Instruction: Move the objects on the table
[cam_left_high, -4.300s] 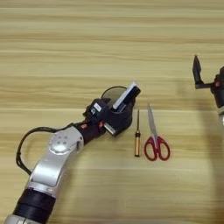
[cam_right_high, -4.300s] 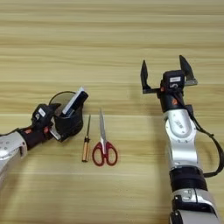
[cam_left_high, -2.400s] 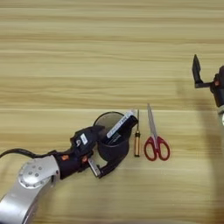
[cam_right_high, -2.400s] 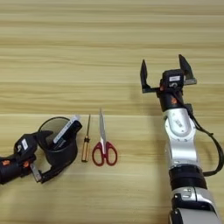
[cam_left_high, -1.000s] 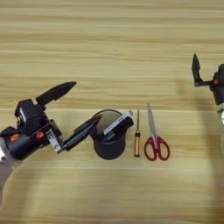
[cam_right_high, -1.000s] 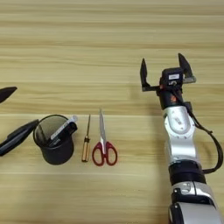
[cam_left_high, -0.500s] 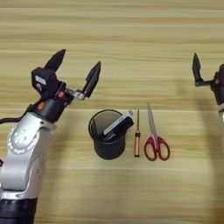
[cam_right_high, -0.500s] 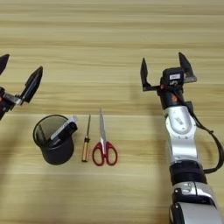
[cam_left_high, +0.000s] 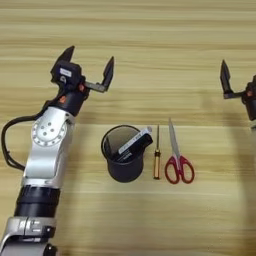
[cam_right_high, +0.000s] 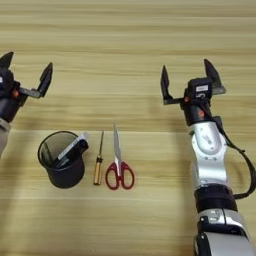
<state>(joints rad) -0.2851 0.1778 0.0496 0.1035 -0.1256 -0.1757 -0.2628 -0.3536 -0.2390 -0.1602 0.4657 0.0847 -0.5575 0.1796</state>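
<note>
In the left eye view the left gripper (cam_left_high: 87, 62) hangs spread above-left of the mesh pen cup (cam_left_high: 123, 160) holding a white-barrelled marker (cam_left_high: 131, 144) on the desk (cam_left_high: 150, 45), while the right eye view shows the right gripper (cam_right_high: 189, 75) spread wide, well right of the cup, beyond a screwdriver (cam_right_high: 98, 167) and red scissors (cam_right_high: 118, 167)

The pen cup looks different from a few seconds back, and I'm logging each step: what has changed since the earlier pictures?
The left gripper let go of the pen cup, which was tilted in its grasp and now stands upright with a marker inside. The gripper withdrew up and to the left and is open and empty. The screwdriver, scissors and the open right gripper stayed put.
</note>
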